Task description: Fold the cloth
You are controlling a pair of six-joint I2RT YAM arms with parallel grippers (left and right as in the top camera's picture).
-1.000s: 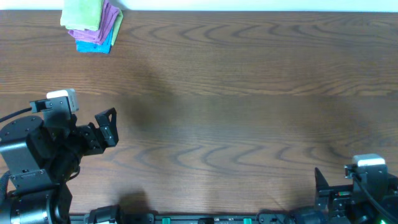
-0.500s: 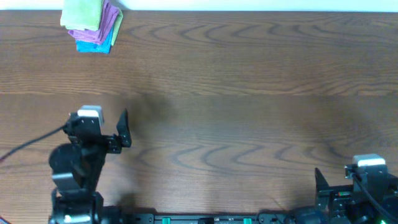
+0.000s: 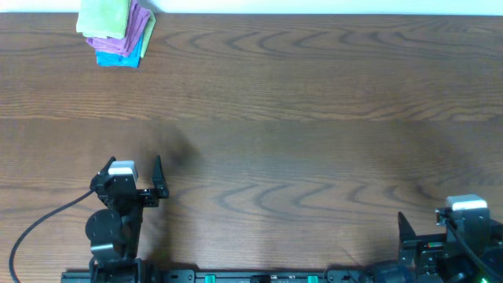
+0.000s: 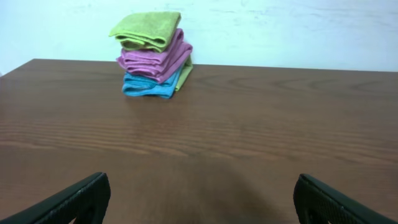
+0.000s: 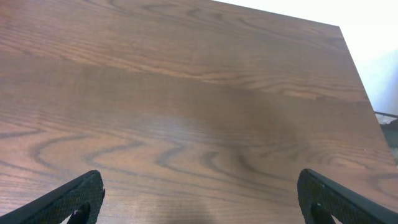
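At the far left corner of the wooden table (image 3: 314, 118), close to the back edge, stood a small pile of folded towels. The cloth (image 4: 146, 28), a light lime-green one, lay on the top of this pile, folded and a little rumpled. Directly under it was a purple cloth (image 4: 155, 59), and at the bottom a bright blue cloth (image 4: 146, 86) that touched the table. The three were not stacked exactly; the purple one stuck out somewhat to the right of the others.

Nearer to me, at the front left side, the left gripper (image 4: 200, 198) hung above the bare wood, well apart from the pile and pointed toward it. Its two black fingers (image 4: 87, 196) were spread wide and held nothing between them.

At the front right corner, the right gripper (image 5: 199, 194) was low near the table edge, very far from the cloth. Its fingers (image 5: 81, 193) were also spread wide, with only the wood grain visible between them.
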